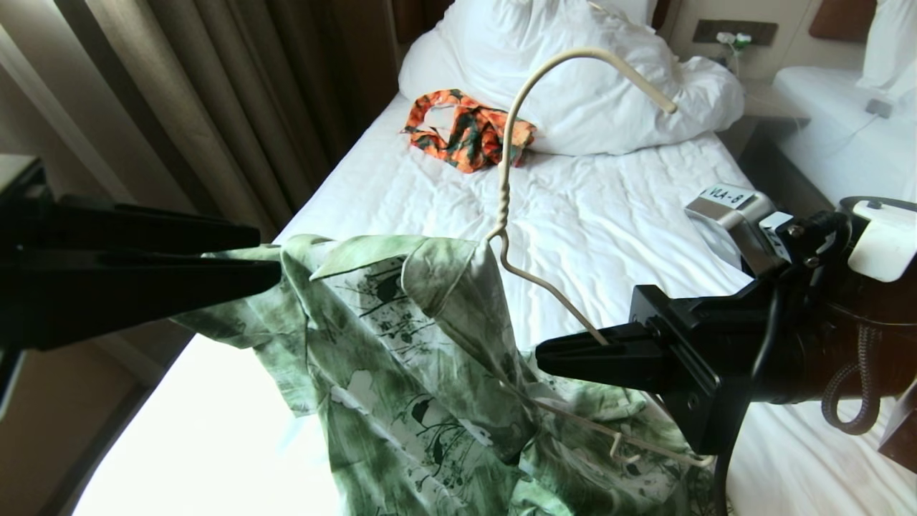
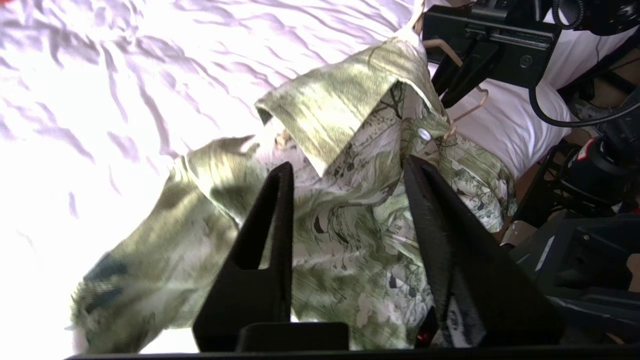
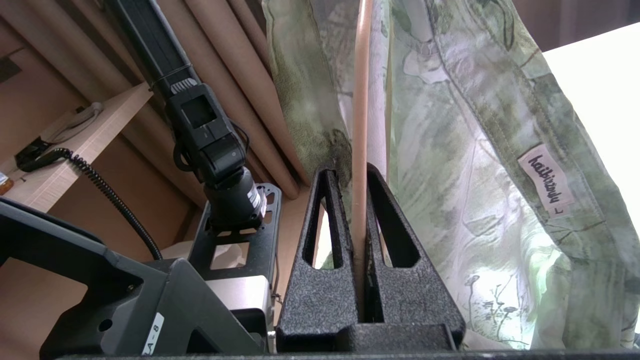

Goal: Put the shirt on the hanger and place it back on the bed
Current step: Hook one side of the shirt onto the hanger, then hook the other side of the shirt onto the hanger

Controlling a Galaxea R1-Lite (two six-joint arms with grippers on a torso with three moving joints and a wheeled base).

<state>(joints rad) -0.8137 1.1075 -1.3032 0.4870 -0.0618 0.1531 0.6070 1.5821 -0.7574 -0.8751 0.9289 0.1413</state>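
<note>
Brown curtains hang along the left of the room, and beside them runs the bed with its wrinkled white sheet, a heaped white duvet at the far end and an orange-and-green floral garment lying just before it.

At the left, the left gripper reaches in level, its tip at the edge of the shirt. From its own wrist camera the fingers stand apart, with the cloth seen between and beyond them; whether either one touches the fabric I cannot tell, and nothing is pinched.

In the middle, the shirt hangs in the air above the near part of the bed: pale green and streaky, printed with white flowers and dark leaf outlines, its collar folded over and one white button showing. It is bunched and twisted, not spread.

The hanger, thin cream wire, stands with its hook up. Its left shoulder is inside the shirt, its right shoulder bare. The bottom bar and a notch show over the cloth lower down.

At the right, the right gripper is clamped tight on that bare wire shoulder, carrying hanger and shirt.

I judge the job roughly half done: one side is threaded, the other shoulder needs dressing, then the whole goes down on the bed
</note>
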